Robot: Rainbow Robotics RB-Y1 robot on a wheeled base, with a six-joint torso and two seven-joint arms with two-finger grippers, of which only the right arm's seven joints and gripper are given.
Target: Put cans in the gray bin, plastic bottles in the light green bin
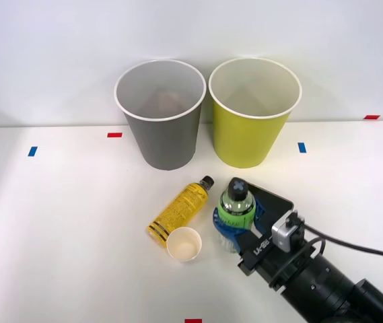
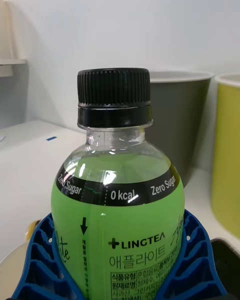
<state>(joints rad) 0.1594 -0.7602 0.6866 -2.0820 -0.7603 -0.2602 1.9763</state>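
Right gripper [image 1: 235, 217] is closed around the green-label bottle [image 1: 237, 204], blue ribbed fingers [image 2: 35, 260] hugging both sides of the label. Bottle is upright, dark cap on top, green label up to the shoulder. It is near-right of table centre, in front of the light green bin [image 1: 253, 114] and well apart from it. Can't tell if the bottle's base is on the table [image 1: 56, 235] or just off it.

Arm comes in from the near-right corner, black wrist housing behind the bottle.

Yellow-label bottle [image 1: 181, 210] lies on its side just left of the gripped one, cap pointing far-right, base toward the near-left. Small white paper cup [image 1: 184, 244] stands upright at its base end, touching or nearly touching it; can't tell which.

Gray bin [image 1: 160, 116] and light green bin stand upright side by side at the far edge, gray on the left, rims just beside each other. Something dim shows at the bottom of the gray bin, can't identify it.

Wrist view: bottle cap [image 2: 114, 96] dead centre, gray bin [image 2: 180, 120] behind it, light green bin [image 2: 226, 155] beside that.

Red and blue tape marks [image 1: 114, 134] are scattered on the table.
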